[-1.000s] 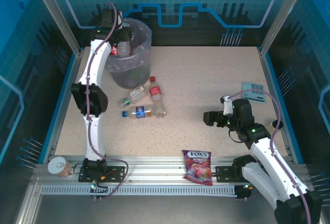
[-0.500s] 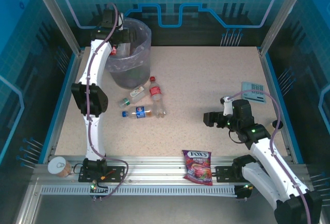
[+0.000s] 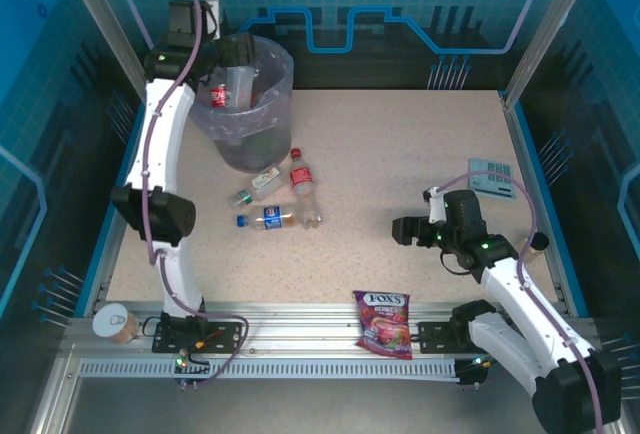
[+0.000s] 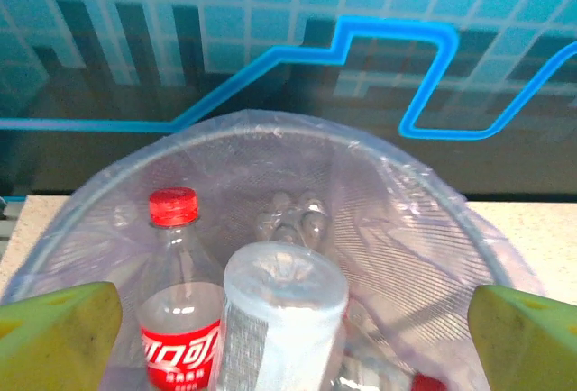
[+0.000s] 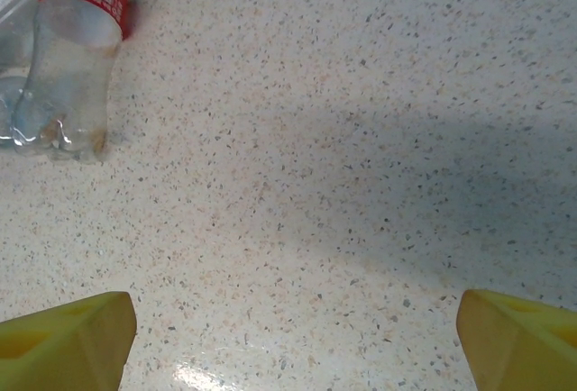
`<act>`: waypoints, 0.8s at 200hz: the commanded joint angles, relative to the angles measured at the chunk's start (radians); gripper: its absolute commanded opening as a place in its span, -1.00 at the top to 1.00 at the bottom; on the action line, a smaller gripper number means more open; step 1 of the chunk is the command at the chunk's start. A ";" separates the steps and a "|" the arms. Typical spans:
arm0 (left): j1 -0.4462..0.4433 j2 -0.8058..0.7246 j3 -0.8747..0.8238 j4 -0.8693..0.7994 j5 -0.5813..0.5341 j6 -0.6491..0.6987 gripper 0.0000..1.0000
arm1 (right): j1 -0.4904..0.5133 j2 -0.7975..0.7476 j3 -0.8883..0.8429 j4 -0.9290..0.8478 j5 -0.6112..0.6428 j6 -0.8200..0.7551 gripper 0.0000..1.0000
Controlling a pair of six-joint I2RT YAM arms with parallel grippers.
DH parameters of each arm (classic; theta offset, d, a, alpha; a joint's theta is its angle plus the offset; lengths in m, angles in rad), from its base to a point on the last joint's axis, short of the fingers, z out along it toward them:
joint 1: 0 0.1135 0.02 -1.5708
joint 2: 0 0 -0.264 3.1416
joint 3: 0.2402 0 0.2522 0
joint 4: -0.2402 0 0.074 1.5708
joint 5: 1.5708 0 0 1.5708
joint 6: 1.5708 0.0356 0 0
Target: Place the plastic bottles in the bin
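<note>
The bin (image 3: 262, 126), grey with a lilac liner, stands at the back left. My left gripper (image 3: 238, 58) hovers over its rim, open. In the left wrist view its yellow fingertips (image 4: 56, 335) stand far apart. Between them, touching neither, a clear plastic bottle (image 4: 283, 312) sits bottom-up inside the bin (image 4: 431, 195), next to a red-capped, red-labelled bottle (image 4: 177, 294). Three more plastic bottles lie on the table in front of the bin: one red-capped (image 3: 303, 186), one blue-labelled (image 3: 268, 218) and one small clear one (image 3: 254, 187). My right gripper (image 3: 405, 230) is open, low over bare table; the red-labelled bottle (image 5: 74, 45) lies ahead of it.
A purple-red Fox's candy bag (image 3: 381, 322) lies at the near edge between the arm bases. A paper cup (image 3: 115, 322) stands at the near left corner. A teal calculator-like card (image 3: 492, 176) lies at the right. Blue walls enclose the table.
My left gripper has opened and let go of the clear bottle, which now sits in the bin. The left arm has swung up and back-left. The right arm has barely moved.
</note>
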 commanded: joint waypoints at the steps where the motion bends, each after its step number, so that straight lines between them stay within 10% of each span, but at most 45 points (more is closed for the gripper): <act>1: -0.027 -0.117 -0.109 0.000 0.007 0.030 -0.98 | 0.043 0.039 0.053 0.038 0.019 0.021 -0.83; 97: -0.144 -0.876 -1.226 0.289 0.086 -0.269 -0.96 | 0.395 0.553 0.371 0.248 0.100 0.065 -0.68; 160: -0.311 -1.104 -1.706 0.500 0.135 -0.632 -0.95 | 0.478 0.899 0.582 0.384 0.101 0.147 -0.57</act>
